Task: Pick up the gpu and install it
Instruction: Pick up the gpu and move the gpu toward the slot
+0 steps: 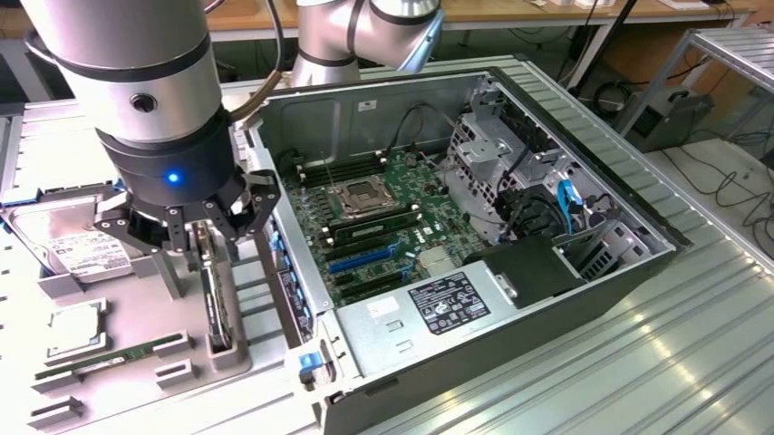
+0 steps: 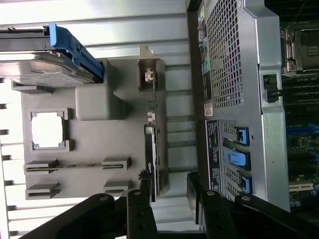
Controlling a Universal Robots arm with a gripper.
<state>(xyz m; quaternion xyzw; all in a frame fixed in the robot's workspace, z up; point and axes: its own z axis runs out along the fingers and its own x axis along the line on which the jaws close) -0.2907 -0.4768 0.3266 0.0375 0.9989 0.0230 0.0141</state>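
Black-fingered and spread wide, the robot arm's claw [image 1: 208,243] [image 2: 167,196] hangs released, grasping nothing, directly over the gpu [image 1: 217,308] [image 2: 152,149]. The card stands on edge beneath the claw in a slot of a grey holder [image 1: 136,313] [image 2: 94,134] on the metal desk [image 1: 581,362], its top edge between the two fingers and closer to one of them. Whether that finger touches the card cannot be told. Beside the claw lies the open computer case [image 1: 362,109] with its green motherboard [image 1: 387,217]; on the claw's other side the holder carries a hard drive [image 1: 79,249] [image 2: 45,72].
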